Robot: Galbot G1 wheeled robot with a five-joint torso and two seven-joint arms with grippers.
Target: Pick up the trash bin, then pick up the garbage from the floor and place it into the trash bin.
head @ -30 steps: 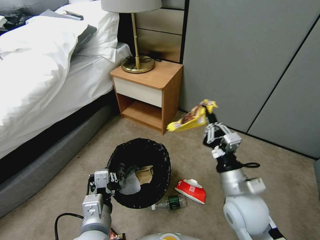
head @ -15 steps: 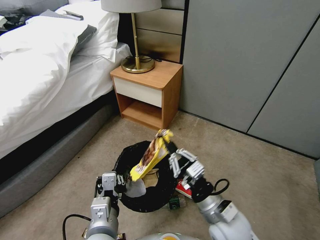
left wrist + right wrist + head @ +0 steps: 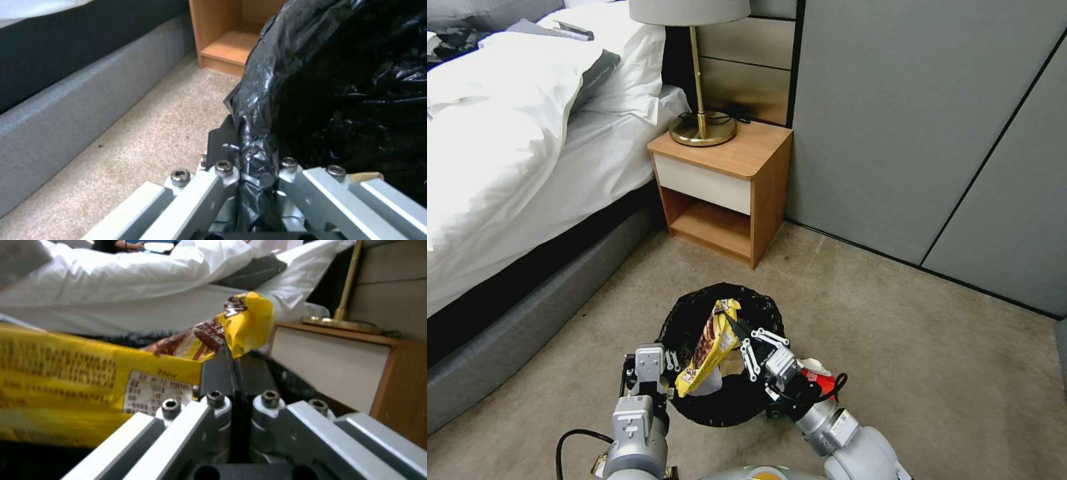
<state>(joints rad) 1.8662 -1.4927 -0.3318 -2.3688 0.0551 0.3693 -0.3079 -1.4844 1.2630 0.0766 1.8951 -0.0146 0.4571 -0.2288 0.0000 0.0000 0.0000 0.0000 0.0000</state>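
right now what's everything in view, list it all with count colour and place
trash bin: one, black liner, on the carpet before the robot
snack wrapper: one, yellow, over the bin's mouth
packet: one, red-white, on the floor right of the bin
nightstand: one, wood with white drawer, beside the bed
lamp: one, brass, on the nightstand
bed: one, white linen, to the left
left pincer: shut on the bin's rim
right pincer: shut on the wrapper

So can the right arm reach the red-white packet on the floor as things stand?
Probably not yet: the right pincer is shut on the yellow wrapper over the trash bin; the red-white packet lies beside the bin, under that arm.
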